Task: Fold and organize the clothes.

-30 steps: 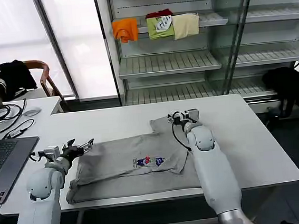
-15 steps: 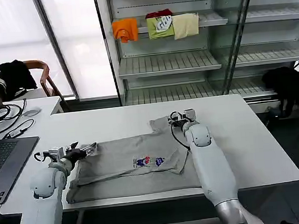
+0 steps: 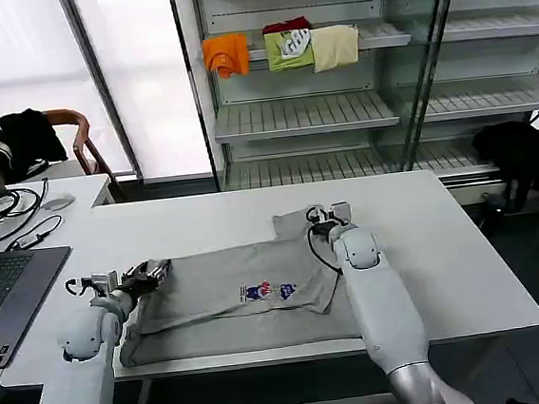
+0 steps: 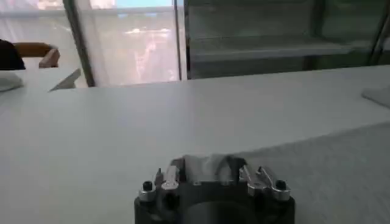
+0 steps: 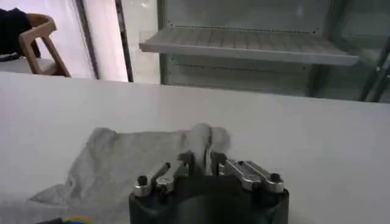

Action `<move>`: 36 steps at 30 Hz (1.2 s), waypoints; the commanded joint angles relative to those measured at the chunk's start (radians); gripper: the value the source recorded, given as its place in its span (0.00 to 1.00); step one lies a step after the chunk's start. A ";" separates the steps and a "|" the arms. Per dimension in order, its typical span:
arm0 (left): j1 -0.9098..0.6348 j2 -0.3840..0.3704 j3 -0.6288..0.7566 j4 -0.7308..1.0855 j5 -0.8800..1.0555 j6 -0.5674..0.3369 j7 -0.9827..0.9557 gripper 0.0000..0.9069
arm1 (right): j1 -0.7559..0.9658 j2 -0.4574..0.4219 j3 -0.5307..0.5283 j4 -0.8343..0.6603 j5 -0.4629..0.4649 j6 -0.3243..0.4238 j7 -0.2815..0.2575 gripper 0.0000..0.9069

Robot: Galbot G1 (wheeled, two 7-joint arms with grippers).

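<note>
A light grey short-sleeved shirt (image 3: 248,280) lies spread on the white table (image 3: 445,242), its small multicoloured print (image 3: 267,291) facing up and its near part folded over. My left gripper (image 3: 148,271) is at the shirt's left edge, and in the left wrist view a bunch of grey cloth (image 4: 207,165) is pinched in the left gripper (image 4: 208,173). My right gripper (image 3: 323,218) is at the far right corner by the sleeve. In the right wrist view the right gripper (image 5: 202,159) is shut on a raised fold of the shirt (image 5: 116,158).
An open laptop (image 3: 1,295) and cables lie on the table at my left. Behind stands a shelf rack with folded orange (image 3: 226,51), green (image 3: 289,47) and cream (image 3: 335,45) garments. Black garments hang on a chair (image 3: 20,135) and at the right (image 3: 523,154).
My left gripper has dropped from above the shirt's left edge onto it and drawn slightly toward me. My right gripper has dropped a little and closed on the corner.
</note>
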 commanded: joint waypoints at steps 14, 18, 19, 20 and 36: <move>0.021 0.003 -0.034 -0.118 -0.195 -0.038 -0.041 0.00 | -0.157 -0.041 -0.030 0.349 0.246 0.109 0.091 0.00; 0.075 0.014 -0.058 -0.181 -0.241 -0.040 -0.032 0.00 | -0.264 -0.086 -0.038 0.523 0.281 0.040 0.091 0.00; 0.095 0.016 -0.069 -0.202 -0.255 -0.044 -0.027 0.00 | -0.312 -0.101 -0.033 0.613 0.301 0.016 0.091 0.00; 0.124 0.019 -0.076 -0.215 -0.273 -0.047 -0.020 0.00 | -0.331 -0.109 -0.031 0.640 0.308 0.006 0.090 0.00; 0.306 0.046 -0.141 -0.282 -0.431 -0.153 0.067 0.00 | -0.751 -0.189 0.023 1.031 0.358 -0.009 0.072 0.00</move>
